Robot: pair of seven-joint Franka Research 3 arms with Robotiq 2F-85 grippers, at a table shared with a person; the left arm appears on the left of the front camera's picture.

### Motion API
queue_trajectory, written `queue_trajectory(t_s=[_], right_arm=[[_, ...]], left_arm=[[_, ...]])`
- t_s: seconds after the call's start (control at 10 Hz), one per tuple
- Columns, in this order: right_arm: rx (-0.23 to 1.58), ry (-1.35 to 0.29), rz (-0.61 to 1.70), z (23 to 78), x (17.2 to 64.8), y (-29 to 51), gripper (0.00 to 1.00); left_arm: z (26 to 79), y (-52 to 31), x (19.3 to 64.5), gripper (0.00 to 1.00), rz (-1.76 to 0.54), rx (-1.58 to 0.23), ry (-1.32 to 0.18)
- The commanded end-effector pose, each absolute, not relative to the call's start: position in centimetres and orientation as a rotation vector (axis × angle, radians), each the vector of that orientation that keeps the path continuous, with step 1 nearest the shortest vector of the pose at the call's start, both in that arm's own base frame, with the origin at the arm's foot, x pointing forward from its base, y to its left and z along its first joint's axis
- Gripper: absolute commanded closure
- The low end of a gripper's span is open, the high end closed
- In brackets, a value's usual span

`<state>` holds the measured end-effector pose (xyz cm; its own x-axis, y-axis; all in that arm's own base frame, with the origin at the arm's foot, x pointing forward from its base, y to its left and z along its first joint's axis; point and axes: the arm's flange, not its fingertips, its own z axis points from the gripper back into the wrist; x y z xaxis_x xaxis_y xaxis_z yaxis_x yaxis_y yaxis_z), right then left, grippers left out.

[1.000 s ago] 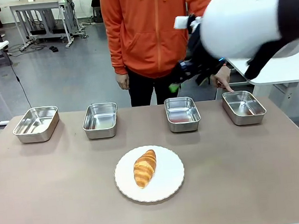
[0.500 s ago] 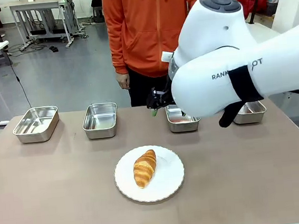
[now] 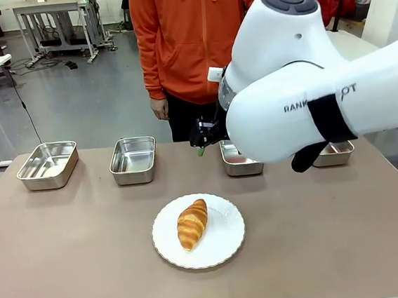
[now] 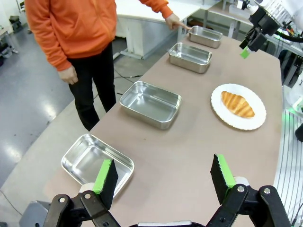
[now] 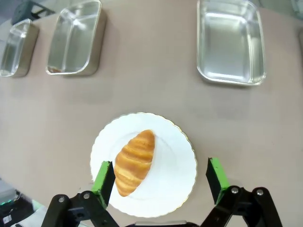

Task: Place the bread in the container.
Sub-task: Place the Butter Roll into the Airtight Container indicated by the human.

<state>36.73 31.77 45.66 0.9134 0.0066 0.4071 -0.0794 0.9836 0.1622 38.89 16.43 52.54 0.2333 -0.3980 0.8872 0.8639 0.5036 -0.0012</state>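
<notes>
Right fingers [image 5: 104,182], wide open and empty, hover over the plate [image 5: 180,184] mid-counter [image 3: 69,260], where the bread [image 5: 135,161] lies nearer one finger, its long axis roughly square to the closing line; left fingers [image 4: 105,179], open and empty, are farther off.

The bread [image 3: 193,223] lies on a plate [image 3: 226,243], with four trays [image 3: 132,159] in a row behind it.

Open air lies between my wide-open right gripper [image 5: 160,165] and the croissant [image 5: 135,161] on its white plate [image 5: 177,163]; bare tabletop [image 5: 246,123] all round, steel trays [image 5: 230,42] well apart along the far edge
</notes>
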Motion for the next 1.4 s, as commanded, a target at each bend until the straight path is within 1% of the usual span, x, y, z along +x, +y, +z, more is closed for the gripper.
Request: queue_trajectory(t_s=[0.0, 0.3, 0.6, 1.0, 1.3], right_arm=[[0.072, -0.42, -0.083, 44.0, 36.0, 37.0, 0.0], [0.02, -0.357, -0.242, 41.2, 35.4, 42.2, 0.0], [0.022, -0.309, -0.301, 37.6, 36.0, 45.0, 0.0], [0.028, -0.272, -0.339, 34.2, 36.7, 46.0, 0.0], [0.02, -0.239, -0.357, 33.6, 36.2, 45.0, 0.0]], left_arm=[[52.7, 16.4, 38.8, 0.0, -0.944, -0.575, -1.003], [52.7, 16.4, 38.8, 0.0, -0.944, -0.575, -1.003], [52.7, 16.4, 38.8, 0.0, -0.944, -0.575, -1.003], [52.7, 16.4, 38.8, 0.0, -0.944, -0.575, -1.003], [52.7, 16.4, 38.8, 0.0, -0.944, -0.575, -1.003]])
